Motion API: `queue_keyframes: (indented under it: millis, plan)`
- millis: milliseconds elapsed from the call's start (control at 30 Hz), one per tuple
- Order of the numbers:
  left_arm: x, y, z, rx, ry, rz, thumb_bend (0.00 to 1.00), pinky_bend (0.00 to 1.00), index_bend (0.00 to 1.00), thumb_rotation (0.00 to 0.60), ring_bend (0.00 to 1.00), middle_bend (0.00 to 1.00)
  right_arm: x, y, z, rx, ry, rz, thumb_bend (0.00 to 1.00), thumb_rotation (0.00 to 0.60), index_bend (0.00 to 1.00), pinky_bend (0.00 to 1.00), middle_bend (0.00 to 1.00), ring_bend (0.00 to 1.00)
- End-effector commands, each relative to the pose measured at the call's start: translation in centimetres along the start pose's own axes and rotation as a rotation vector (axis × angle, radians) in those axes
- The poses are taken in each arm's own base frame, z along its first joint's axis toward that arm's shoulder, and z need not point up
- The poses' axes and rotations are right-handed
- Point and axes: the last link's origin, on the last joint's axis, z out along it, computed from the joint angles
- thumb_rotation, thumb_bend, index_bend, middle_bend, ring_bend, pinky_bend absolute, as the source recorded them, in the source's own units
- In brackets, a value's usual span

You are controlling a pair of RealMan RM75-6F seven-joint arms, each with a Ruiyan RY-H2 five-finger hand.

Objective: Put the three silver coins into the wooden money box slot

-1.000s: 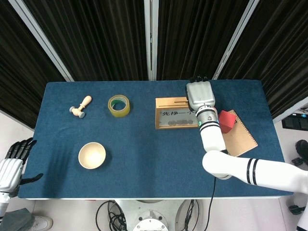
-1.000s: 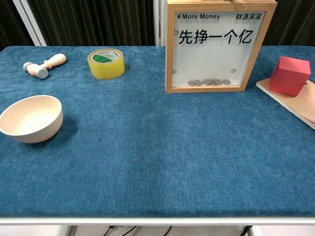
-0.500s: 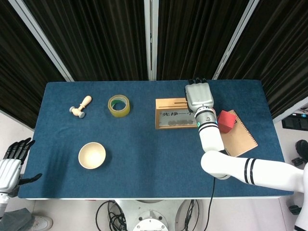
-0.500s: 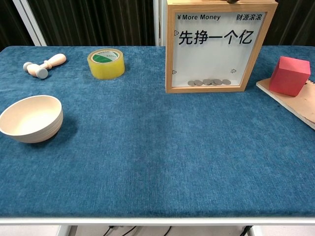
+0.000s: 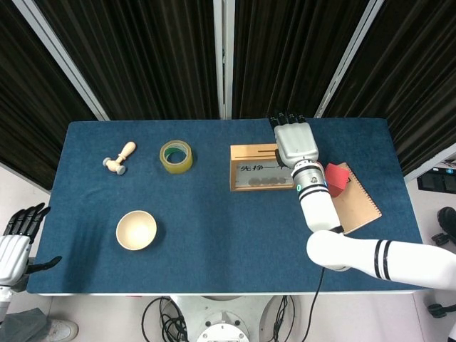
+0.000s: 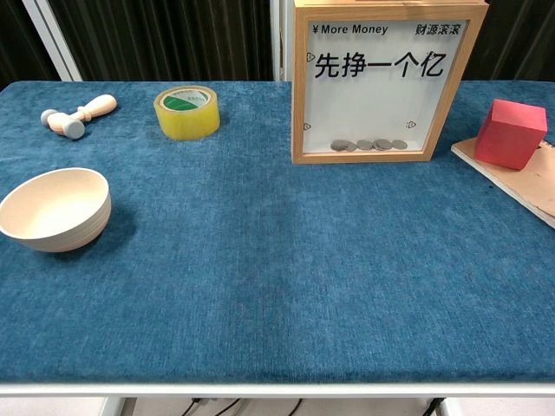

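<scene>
Upright at the far middle of the blue desk (image 6: 260, 286) stands the wooden money box (image 6: 381, 82), its clear front showing a row of silver coins (image 6: 368, 145) lying along the bottom inside. Seen from the head view, the right hand (image 5: 296, 141) hangs palm down over the right end of the box's top, fingers (image 5: 283, 116) pointing to the far edge; whether they pinch anything I cannot tell. Off the near left corner of the desk, the left hand (image 5: 16, 242) hangs with its fingers spread wide, holding nothing. Right of the box, a red cube (image 6: 511, 133) sits on a brown notebook (image 5: 356, 203). To the left lie a roll of yellow tape (image 6: 186, 112), a small wooden hammer (image 6: 78, 115) and a wooden bowl (image 6: 54, 208).
</scene>
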Motion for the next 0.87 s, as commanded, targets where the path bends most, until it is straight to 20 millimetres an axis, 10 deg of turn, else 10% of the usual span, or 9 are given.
queue_keyframes:
  millis: [33, 233, 500, 867]
  plan:
    - [0.2, 0.0, -0.1, 0.001, 0.008, 0.0, 0.01, 0.0, 0.01, 0.6, 0.0, 0.0, 1.0, 1.7, -2.9, 0.067, 0.095, 0.041, 0.37, 0.6, 0.0, 0.0, 0.0, 0.0]
    - [0.8, 0.5, 0.3, -0.016, 0.032, 0.009, 0.01, 0.0, 0.01, 0.6, 0.0, 0.0, -2.6, 8.8, -10.2, 0.119, 0.246, -0.052, 0.36, 0.6, 0.0, 0.0, 0.0, 0.0]
    - [1.1, 1.3, 0.7, -0.022, 0.057, 0.061, 0.01, 0.0, 0.01, 0.6, 0.0, 0.0, -15.2, 17.9, -21.7, 0.105, 0.245, -0.029, 0.35, 0.6, 0.0, 0.0, 0.0, 0.0]
    - [1.0, 2.1, 1.0, -0.056, 0.057, 0.11, 0.01, 0.0, 0.01, 0.6, 0.0, 0.0, -20.2, 21.6, -26.1, -0.008, 0.248, 0.041, 0.33, 0.6, 0.0, 0.0, 0.0, 0.0]
